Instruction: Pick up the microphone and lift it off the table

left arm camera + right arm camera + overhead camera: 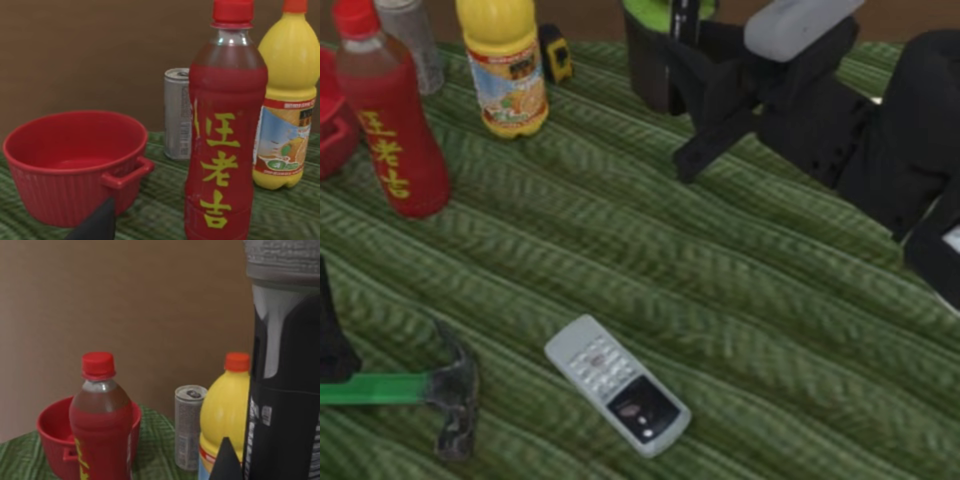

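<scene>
The microphone [285,370] shows in the right wrist view, upright and very near the lens. It has a grey mesh head over a black body with a silver inlay, and it reaches above the bottle tops. My right gripper [705,140] is raised high over the back right of the green ribbed table [740,320] and is shut on the microphone. One dark fingertip [227,460] rests against the handle; the other is hidden. In the top view the arm partly hides the microphone. My left gripper [332,320] stays parked at the left edge, open and holding nothing, with one finger [100,222] showing.
A silver-white phone [617,385] and a green-handled hammer [420,388] lie near the front. At the back left stand a red bottle [390,120], a yellow bottle [505,70], a can [410,40] and a red bowl [75,165]. A dark green-topped container [655,70] stands beside the right gripper.
</scene>
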Tool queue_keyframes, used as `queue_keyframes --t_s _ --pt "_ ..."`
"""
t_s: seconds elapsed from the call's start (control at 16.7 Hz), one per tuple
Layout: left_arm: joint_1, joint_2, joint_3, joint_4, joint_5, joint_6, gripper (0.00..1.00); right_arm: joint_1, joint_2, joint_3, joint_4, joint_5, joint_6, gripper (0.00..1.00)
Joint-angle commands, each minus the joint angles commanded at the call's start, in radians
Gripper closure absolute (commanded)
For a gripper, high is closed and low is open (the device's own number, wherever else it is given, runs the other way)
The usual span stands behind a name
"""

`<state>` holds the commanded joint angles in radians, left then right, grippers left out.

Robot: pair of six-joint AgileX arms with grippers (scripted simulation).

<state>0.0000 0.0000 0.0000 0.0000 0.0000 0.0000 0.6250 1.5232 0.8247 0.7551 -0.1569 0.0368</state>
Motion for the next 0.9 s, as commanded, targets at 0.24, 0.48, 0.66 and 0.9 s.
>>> queue_keyframes --t_s 0.24,0.48,0.66,0.9 --pt "0.0 0.0 0.0 0.0 0.0 0.0 0.0 0.002 -0.002 -0.001 -0.001 0.002 -0.001 1.0" --pt "-0.022 0.066 0.056 0.027 0.051 0.005 0.0 0.002 -0.002 -0.001 -0.001 0.002 -0.001 1.0" --pt "-0.065 0.225 0.171 0.082 0.154 0.016 0.0 0.002 -0.002 -0.001 -0.001 0.002 -0.001 1.0" --pt "-0.139 0.545 0.363 0.17 0.332 0.034 0.0 0.002 -0.002 -0.001 -0.001 0.002 -0.001 1.0"
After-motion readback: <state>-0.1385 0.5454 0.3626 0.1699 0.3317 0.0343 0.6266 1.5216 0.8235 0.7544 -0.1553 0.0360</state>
